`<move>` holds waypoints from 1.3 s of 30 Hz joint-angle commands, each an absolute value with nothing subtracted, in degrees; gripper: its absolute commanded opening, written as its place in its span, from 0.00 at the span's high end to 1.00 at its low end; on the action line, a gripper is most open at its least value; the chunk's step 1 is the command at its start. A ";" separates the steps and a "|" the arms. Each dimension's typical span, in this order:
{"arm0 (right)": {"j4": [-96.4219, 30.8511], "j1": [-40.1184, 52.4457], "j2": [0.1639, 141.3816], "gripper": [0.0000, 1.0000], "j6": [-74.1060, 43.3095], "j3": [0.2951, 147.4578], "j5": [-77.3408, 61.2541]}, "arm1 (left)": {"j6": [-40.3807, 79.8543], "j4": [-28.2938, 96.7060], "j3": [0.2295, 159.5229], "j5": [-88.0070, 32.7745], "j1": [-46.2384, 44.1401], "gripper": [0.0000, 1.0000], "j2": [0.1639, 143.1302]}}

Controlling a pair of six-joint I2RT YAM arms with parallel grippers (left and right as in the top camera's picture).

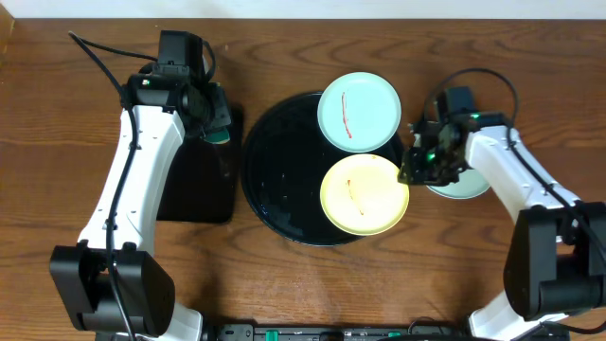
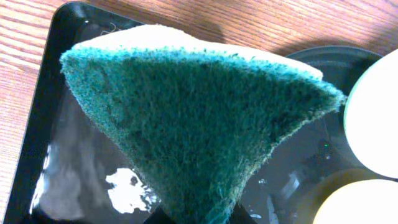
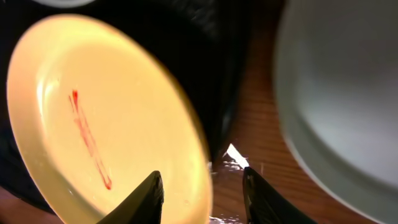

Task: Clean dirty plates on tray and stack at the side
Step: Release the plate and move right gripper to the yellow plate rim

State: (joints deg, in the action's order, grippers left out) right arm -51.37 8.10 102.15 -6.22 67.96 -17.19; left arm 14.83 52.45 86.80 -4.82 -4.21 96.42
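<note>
The round black tray [image 1: 284, 180] holds a mint plate [image 1: 358, 112] on its upper right rim and a yellow plate [image 1: 365, 194] at its lower right, each with a thin red smear. Another mint plate [image 1: 461, 182] lies on the wood to the right of the tray, partly under my right arm. My right gripper [image 1: 409, 169] is open and straddles the yellow plate's [image 3: 106, 118] right rim: one finger over the plate, the other over the wood, in the right wrist view [image 3: 202, 186]. My left gripper [image 1: 216, 121] is shut on a green sponge [image 2: 199, 112], held above the rectangular tray.
A smaller rectangular black tray [image 1: 194, 194], wet and glossy, lies left of the round tray under the left arm. In the right wrist view the mint plate [image 3: 348, 93] on the table sits close to the right of the fingers.
</note>
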 commanded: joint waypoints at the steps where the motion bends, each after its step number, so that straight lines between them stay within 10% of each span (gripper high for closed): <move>1: -51.09 10.83 101.27 0.63 -5.06 66.67 -15.64 | 14.94 52.21 86.48 -5.19 -3.92 0.92 95.92; 12: -49.39 15.53 101.27 0.71 -7.40 63.31 -13.50 | 14.94 52.18 86.48 -5.19 -3.92 0.92 95.92; 18: -47.66 16.25 101.27 0.99 -10.52 61.95 -13.52 | 14.94 52.18 86.48 -5.19 -3.92 0.92 95.92; 39: -24.58 30.63 101.82 0.99 -24.88 63.22 -10.31 | 14.96 51.53 86.48 -5.19 -3.92 0.92 95.92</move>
State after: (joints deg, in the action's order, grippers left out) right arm -26.70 29.36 102.15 -20.29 62.33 -11.84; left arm 14.83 51.64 86.80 -4.84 -4.21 96.42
